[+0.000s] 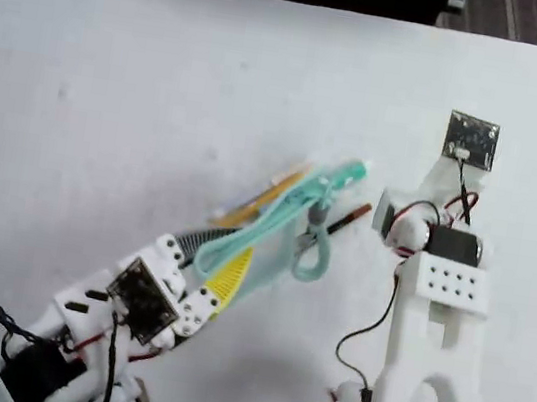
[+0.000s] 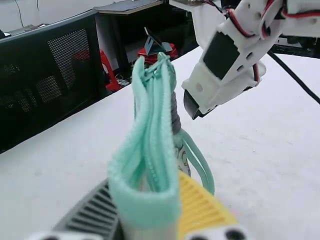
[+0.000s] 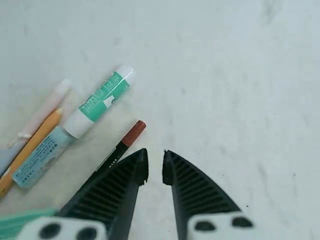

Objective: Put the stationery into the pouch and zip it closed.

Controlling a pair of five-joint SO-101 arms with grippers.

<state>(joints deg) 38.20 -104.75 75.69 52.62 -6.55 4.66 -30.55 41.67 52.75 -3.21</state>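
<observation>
Mint pouch (image 1: 276,217) sat pinched by the left tool (image 1: 214,262), likely to steady its mouth, while the right tool (image 3: 155,167), narrow and empty, hovered by pens (image 3: 102,102) on the table (image 3: 225,75).

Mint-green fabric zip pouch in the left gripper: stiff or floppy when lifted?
Likely floppy: the mint-green fabric zip pouch folds on itself in the left gripper. Probably light: one pinch holds it. Its loop strap may snag.

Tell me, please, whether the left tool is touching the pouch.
Touching: the left wrist view shows the pouch pinched between the grey and yellow fingers of the left tool.
</observation>
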